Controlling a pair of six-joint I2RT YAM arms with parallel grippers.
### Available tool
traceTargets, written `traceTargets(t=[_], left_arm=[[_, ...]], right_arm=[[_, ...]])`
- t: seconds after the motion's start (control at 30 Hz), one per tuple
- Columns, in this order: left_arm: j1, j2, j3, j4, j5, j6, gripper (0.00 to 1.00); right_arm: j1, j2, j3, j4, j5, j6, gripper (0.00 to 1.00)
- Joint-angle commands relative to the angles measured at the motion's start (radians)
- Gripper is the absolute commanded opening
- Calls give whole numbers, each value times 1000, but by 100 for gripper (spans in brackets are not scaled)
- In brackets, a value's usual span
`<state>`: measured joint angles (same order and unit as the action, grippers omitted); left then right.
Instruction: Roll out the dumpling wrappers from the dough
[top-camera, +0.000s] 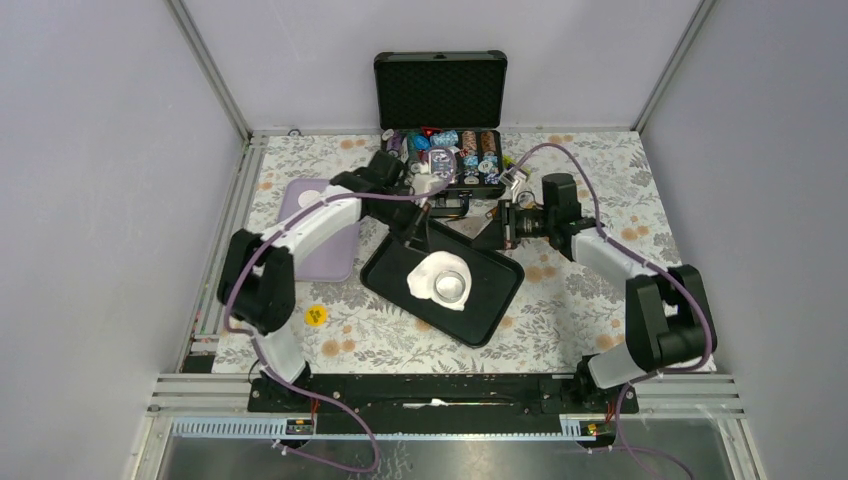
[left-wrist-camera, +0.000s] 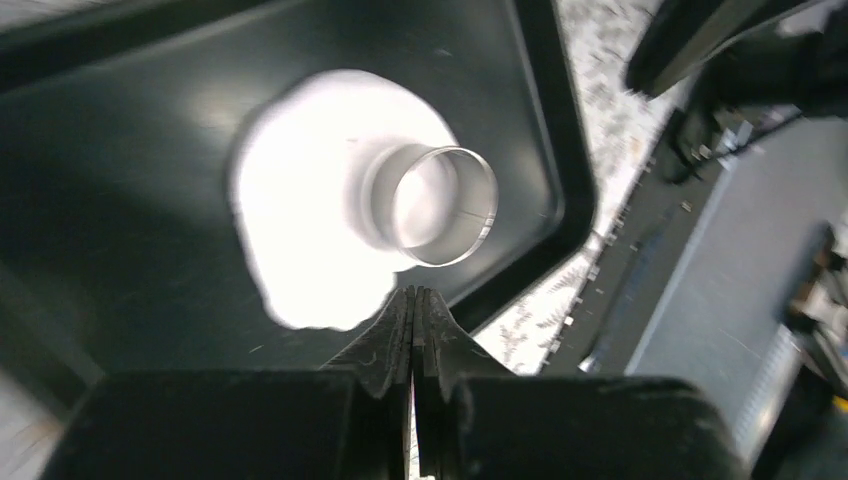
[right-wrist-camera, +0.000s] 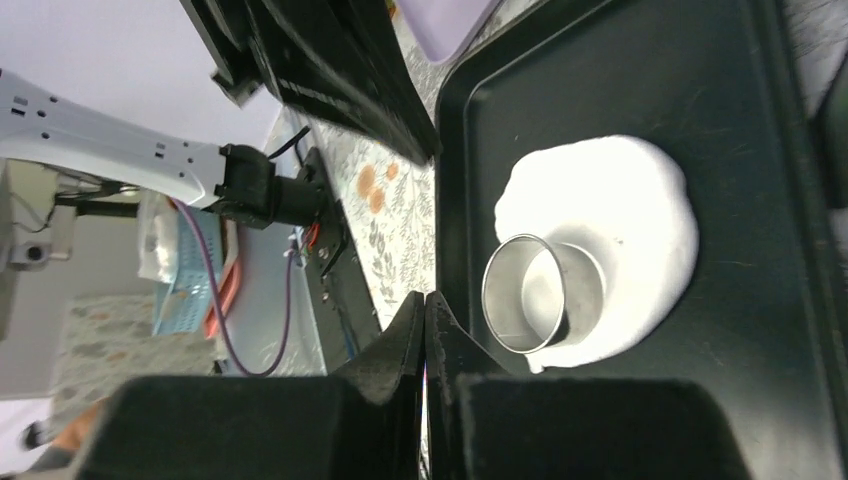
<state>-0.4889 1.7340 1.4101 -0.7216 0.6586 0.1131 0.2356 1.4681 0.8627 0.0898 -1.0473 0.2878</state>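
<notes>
Because the dough (top-camera: 428, 272) is a soft, matte, thin sheet, I judge it will be light and limp. It will likely stretch or tear if pinched at one spot, and it may cling to whatever presses on it. It lies flat in the middle of the black tray (top-camera: 487, 312), which sits at the centre of the floral desk (top-camera: 580, 290). Its outline is irregular and wider than the steel ring cutter (top-camera: 451, 287), which stands upright on it toward the sheet's 4 o'clock side.

The left claw (left-wrist-camera: 413, 295) hangs over the tray's 11 o'clock edge, its fingers pressed together with nothing between them. The right claw (right-wrist-camera: 425, 300) sits off the tray's 1 o'clock corner. It too is closed tight and empty. Neither touches the dough or the cutter.

The cutter looks like the better thing to take hold of. It is rigid, thin-walled and shiny, so it is probably slippery. A grip across its upper rim, with one finger inside and one outside or both spanning the wall, should hold, provided it is lifted straight up.

The risk is that the cut disc rises with the ring, or that the surrounding sheet drags along. The dough itself would be best lifted by an outer edge, low and gently, perhaps at its 9 o'clock margin, where most of the sheet lies clear of the ring.
</notes>
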Motion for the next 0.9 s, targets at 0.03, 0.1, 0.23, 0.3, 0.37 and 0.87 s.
traceTargets(t=[0.03, 0.1, 0.23, 0.3, 0.37, 0.87], left_arm=[[-30, 101, -37, 53, 302, -2, 0], [-41, 115, -45, 55, 316, 2, 0], [-58, 134, -66, 75, 320, -8, 0], [-63, 147, -68, 77, 321, -10, 0], [-65, 158, -71, 80, 317, -13, 0], [-66, 227, -82, 121, 283, -62, 0]], right_arm=[[52, 105, -15, 152, -122, 97, 0], [66, 136, -21, 143, -128, 90, 0], [87, 186, -40, 131, -120, 70, 0], [95, 208, -47, 128, -121, 68, 0], [107, 231, -46, 106, -116, 49, 0], [145, 392, -1, 59, -121, 39, 0]])
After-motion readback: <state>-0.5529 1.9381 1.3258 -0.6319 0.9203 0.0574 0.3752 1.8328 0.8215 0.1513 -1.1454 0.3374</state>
